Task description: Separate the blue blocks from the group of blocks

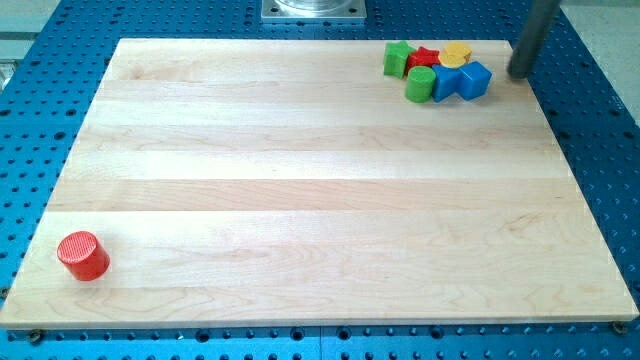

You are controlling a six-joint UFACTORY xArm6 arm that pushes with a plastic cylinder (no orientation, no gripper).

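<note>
A tight group of blocks sits near the view's top right of the wooden board (300,180). It holds a green block (397,59), a red star-shaped block (424,58), a yellow round block (457,54), a green cylinder (419,84), a blue block (446,82) and a blue cube (474,79). The two blue blocks touch each other at the group's lower right. My tip (519,74) is just right of the blue cube, a small gap apart, near the board's right edge.
A red cylinder (83,255) stands alone at the board's bottom left corner. A blue perforated table (600,150) surrounds the board. A metal mount (313,10) sits at the view's top centre.
</note>
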